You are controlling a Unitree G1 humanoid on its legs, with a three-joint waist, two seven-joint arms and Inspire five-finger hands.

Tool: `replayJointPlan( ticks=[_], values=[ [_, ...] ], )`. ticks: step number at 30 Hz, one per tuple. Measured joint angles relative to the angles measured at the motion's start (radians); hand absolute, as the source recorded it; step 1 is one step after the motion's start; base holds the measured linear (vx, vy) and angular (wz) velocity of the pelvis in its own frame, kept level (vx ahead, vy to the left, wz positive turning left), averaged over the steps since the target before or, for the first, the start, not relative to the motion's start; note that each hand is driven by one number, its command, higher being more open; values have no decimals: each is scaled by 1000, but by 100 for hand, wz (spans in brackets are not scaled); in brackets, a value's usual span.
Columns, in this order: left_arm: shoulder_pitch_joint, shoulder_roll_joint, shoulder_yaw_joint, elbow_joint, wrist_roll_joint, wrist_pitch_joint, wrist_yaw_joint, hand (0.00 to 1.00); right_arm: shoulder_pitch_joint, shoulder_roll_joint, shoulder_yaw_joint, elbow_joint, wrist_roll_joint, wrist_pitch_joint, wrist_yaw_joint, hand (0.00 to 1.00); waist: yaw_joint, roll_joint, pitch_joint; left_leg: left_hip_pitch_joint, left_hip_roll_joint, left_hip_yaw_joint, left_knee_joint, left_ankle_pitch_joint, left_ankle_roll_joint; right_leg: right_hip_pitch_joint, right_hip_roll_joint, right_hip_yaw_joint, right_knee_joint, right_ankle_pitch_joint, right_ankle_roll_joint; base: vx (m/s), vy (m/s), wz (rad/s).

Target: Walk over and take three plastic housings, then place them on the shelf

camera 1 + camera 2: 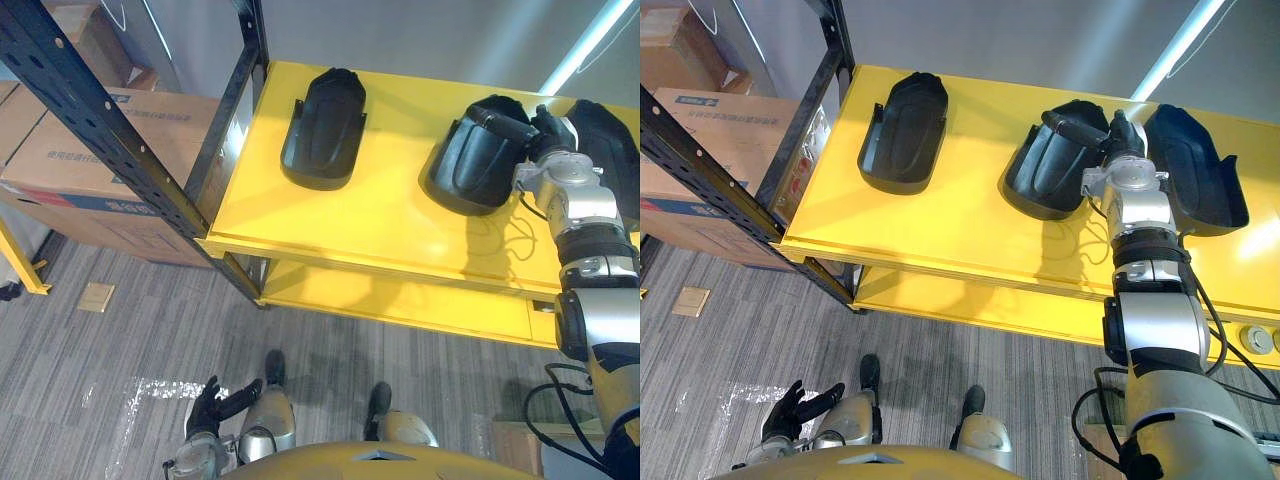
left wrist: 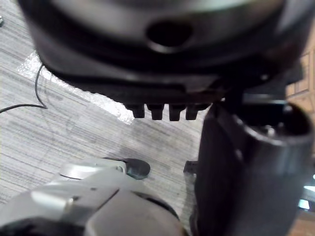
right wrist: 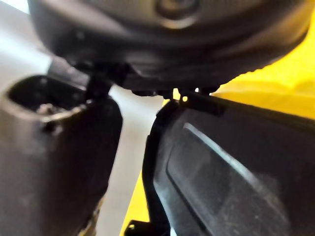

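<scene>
Three black moulded plastic housings (image 1: 902, 130) lie on the yellow metal shelf (image 1: 960, 235).
Right hand (image 1: 1118, 132) is at the middle housing (image 1: 1045, 170), and I cannot tell its grip; left hand (image 1: 210, 402) hangs low, fingers relaxed, empty.

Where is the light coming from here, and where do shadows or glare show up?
Left eye view: a bright light strip glows top right; the middle housing drops a soft shadow on the yellow shelf toward its front edge. Right eye view: glare whitens the shelf's right end.
</scene>
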Motion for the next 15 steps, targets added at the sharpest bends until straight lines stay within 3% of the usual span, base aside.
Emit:
replayJointPlan(
  ticks=[15],
  values=[
    [-64,11,-1,10,-6,-3,6,100,-177,-2,36,41,38,-42,-28,100,7,7,75,-23,9,1,3,5,0,-17,8,4,1,4,-1,1,-5,-1]
  ],
)
